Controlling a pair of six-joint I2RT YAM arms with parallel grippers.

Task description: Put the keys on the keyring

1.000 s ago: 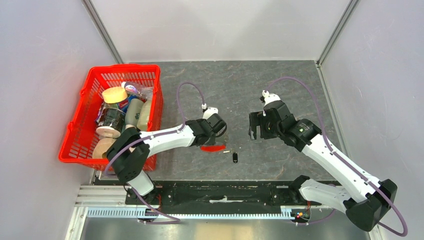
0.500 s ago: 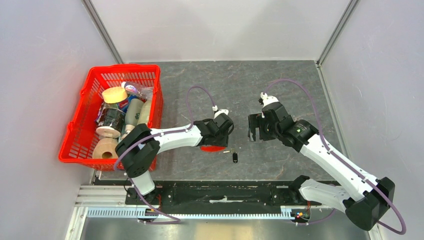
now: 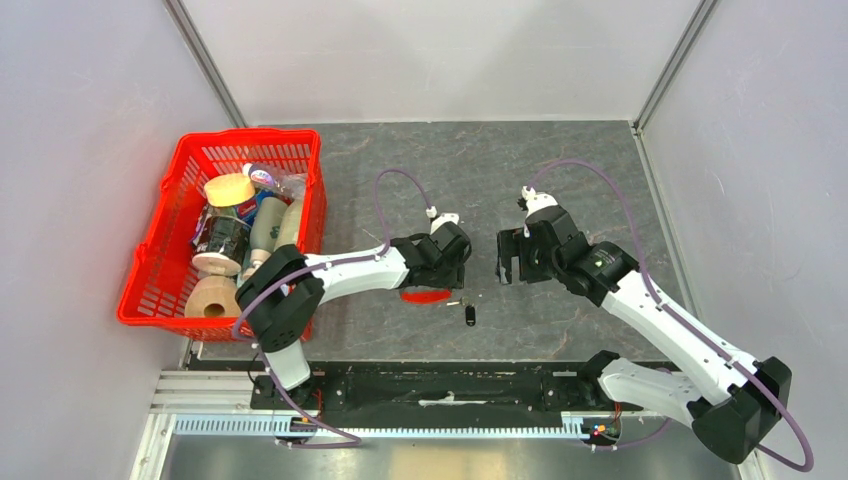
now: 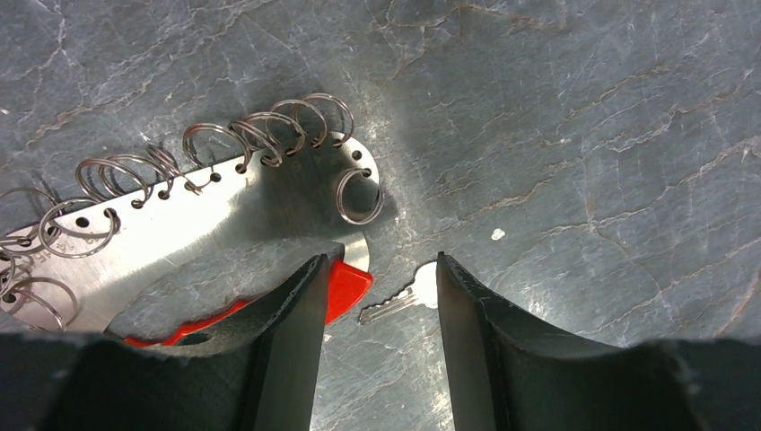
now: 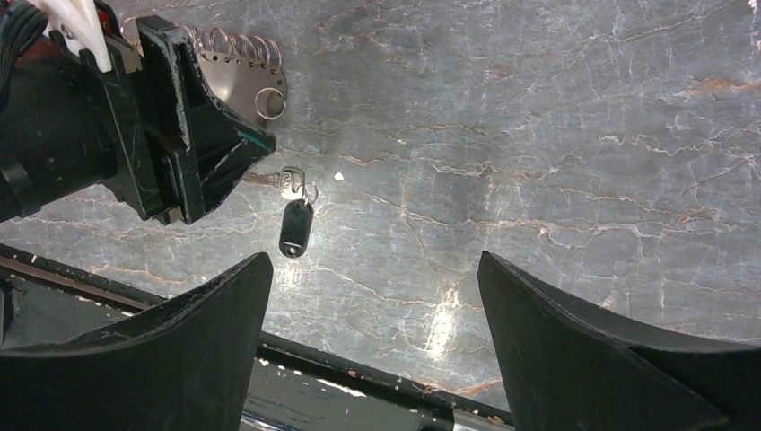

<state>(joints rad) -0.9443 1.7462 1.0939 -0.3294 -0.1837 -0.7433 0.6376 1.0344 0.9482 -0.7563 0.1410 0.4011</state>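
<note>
Grey stone tabletop [image 3: 580, 170]: tiny silver key with black oblong fob [image 4: 395, 303] lies crosswise between nearer left gripper's [image 4: 381, 269] spread fingers; right gripper [image 5: 372, 260] gapes.

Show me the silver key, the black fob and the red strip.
silver key [image 4: 401, 300]: left wrist view, on its shaft.
black fob [image 5: 293, 230]: right wrist view, middle of its body.
red strip [image 4: 352, 285]: left wrist view, its exposed end.
</note>
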